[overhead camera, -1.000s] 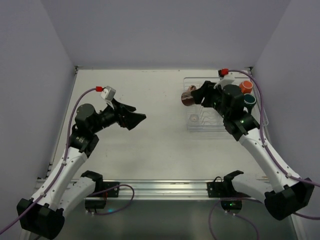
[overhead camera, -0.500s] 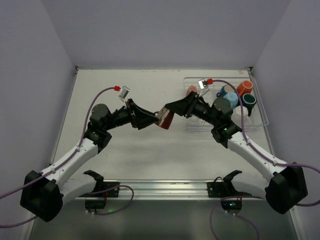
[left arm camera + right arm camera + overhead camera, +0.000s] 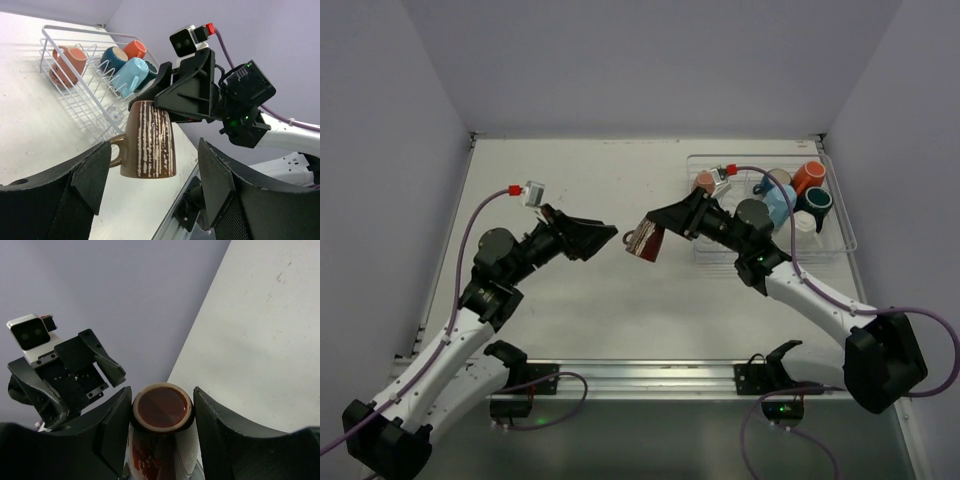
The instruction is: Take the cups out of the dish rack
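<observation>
A brown cup with white stripes (image 3: 645, 243) hangs tilted over the middle of the table, with my right gripper (image 3: 660, 228) shut on its body. In the right wrist view the cup's base (image 3: 161, 409) sits between both fingers. My left gripper (image 3: 603, 235) stands open just left of the cup, pointing at it and not touching it. The left wrist view has the striped cup (image 3: 148, 140) beyond my open left gripper (image 3: 154, 150). The white wire dish rack (image 3: 725, 255) at the back right holds salmon (image 3: 704, 182), light blue (image 3: 782, 203), orange (image 3: 810, 176) and dark teal (image 3: 817, 203) cups.
The rack (image 3: 70, 31) lies behind the held cup in the left wrist view, with the salmon cup (image 3: 70, 60) at its near end. A metal rail (image 3: 640, 375) runs along the table's near edge between the arm bases.
My right arm carried the brown cup out of the rack leftward to mid-table. The left arm swung right to meet it, then drew back slightly, its jaws a little narrower.
</observation>
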